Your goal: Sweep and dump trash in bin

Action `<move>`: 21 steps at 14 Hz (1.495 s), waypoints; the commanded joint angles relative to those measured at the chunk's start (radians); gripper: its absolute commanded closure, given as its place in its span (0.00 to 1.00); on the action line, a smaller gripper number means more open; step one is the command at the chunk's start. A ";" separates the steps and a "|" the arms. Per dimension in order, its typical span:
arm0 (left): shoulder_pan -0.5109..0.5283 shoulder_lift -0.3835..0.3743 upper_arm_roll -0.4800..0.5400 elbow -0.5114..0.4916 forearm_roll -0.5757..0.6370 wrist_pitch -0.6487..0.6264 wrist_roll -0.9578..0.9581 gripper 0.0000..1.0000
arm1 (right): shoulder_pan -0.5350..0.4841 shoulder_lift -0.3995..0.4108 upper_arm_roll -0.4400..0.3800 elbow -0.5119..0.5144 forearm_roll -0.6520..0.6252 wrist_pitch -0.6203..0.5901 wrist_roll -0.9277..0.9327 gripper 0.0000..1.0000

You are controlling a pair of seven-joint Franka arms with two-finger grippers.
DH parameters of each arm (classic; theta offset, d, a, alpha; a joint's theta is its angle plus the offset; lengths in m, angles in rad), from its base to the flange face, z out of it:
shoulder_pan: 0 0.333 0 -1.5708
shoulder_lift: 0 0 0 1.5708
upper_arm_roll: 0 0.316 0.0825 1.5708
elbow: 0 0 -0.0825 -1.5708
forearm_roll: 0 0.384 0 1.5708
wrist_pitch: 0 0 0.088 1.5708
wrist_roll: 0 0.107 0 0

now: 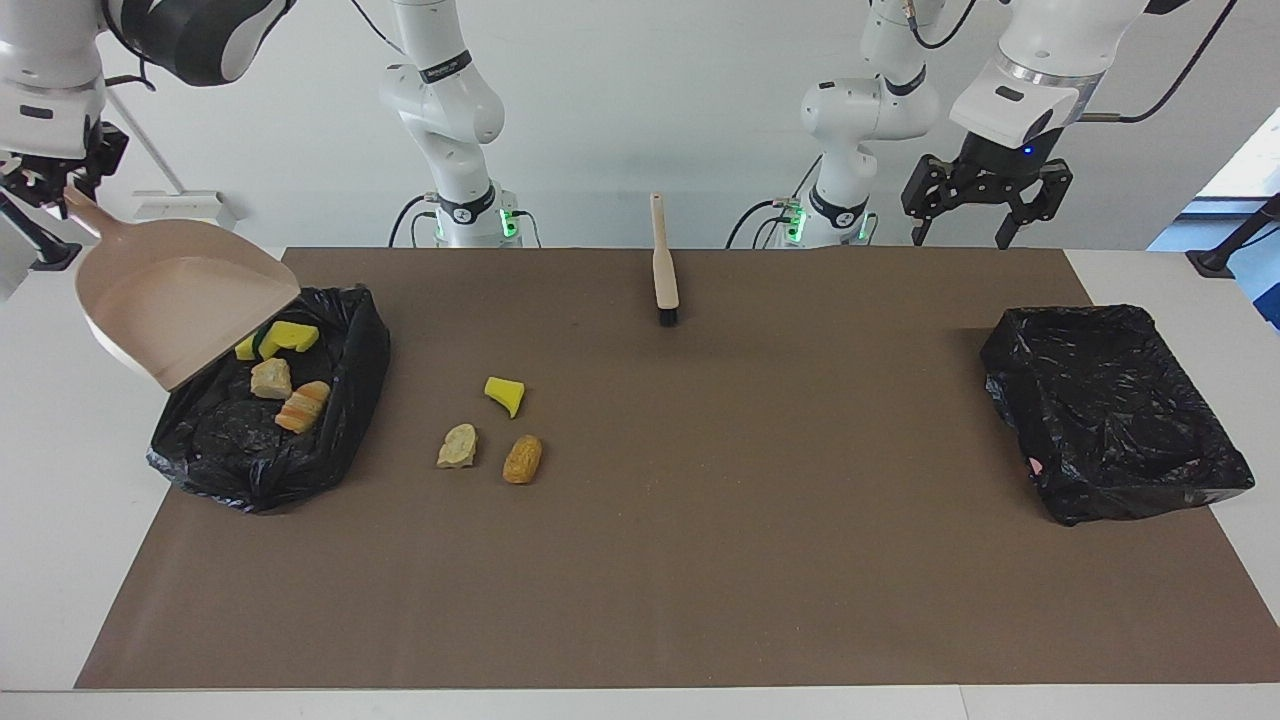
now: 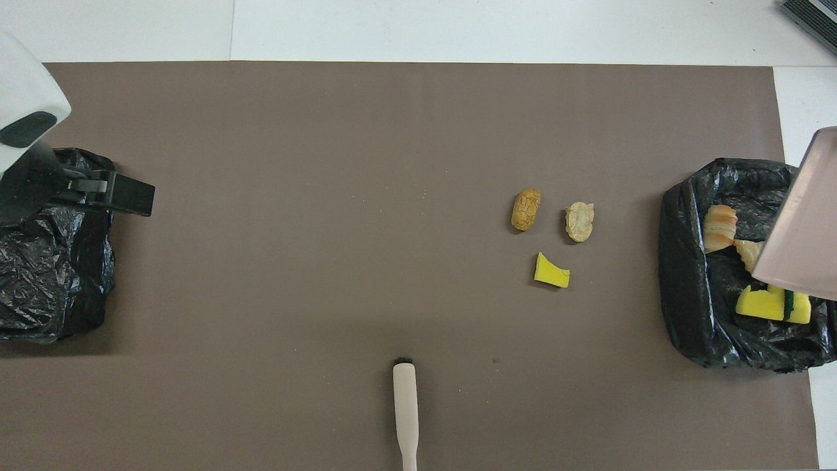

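- The right gripper (image 1: 40, 185) is clamped on the handle of the dustpan (image 1: 180, 310), which hangs tilted, mouth down, over the bin (image 1: 340, 400) at the right arm's end of the table.
- Four pieces of trash lie in that bin below the pan's lip: a yellow sponge (image 1: 293, 335), a smaller yellow chunk (image 1: 245, 348), a beige lump (image 1: 271, 379) and a striped bread piece (image 1: 303, 406).
- Three pieces lie on the mat (image 1: 700, 560), well apart from both grippers: a yellow wedge (image 1: 505, 394), a pale lump (image 1: 458, 446) and a brown roll (image 1: 522, 459) just beside it.
- The left gripper (image 1: 985, 225) hangs empty with its fingers wide, raised over the left arm's end of the table, near the second bin (image 1: 1115, 415).
- The brush (image 1: 663, 262) lies on the mat between the two arm bases, bristles pointing away from the robots, well apart from both sets of fingers.
- Nothing on the mat lies between the loose trash and the first bin.
- The overhead view shows part of the inside of the pan, which covers part of the binned trash; the right gripper is out of its view.
- The facing view shows the clamp on the handle, which the overhead view does not.
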 commanded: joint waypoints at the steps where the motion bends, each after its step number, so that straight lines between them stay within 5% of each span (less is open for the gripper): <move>1: 0.020 -0.042 0.016 -0.038 -0.001 -0.031 0.019 0.00 | 0.069 -0.003 0.077 0.008 0.087 -0.082 0.237 1.00; 6: 0.105 -0.086 0.016 -0.111 -0.062 -0.018 0.021 0.00 | 0.328 0.082 0.092 0.002 0.259 -0.107 0.868 1.00; 11: 0.108 -0.088 0.020 -0.109 -0.066 -0.022 0.025 0.00 | 0.604 0.321 0.092 0.107 0.307 -0.044 1.510 1.00; 17: 0.132 -0.079 0.020 -0.094 -0.060 -0.031 0.082 0.00 | 0.850 0.590 0.092 0.256 0.391 0.195 2.023 1.00; 21: 0.131 -0.077 0.019 -0.094 -0.053 -0.030 0.082 0.00 | 0.896 0.678 0.092 0.289 0.408 0.290 2.090 1.00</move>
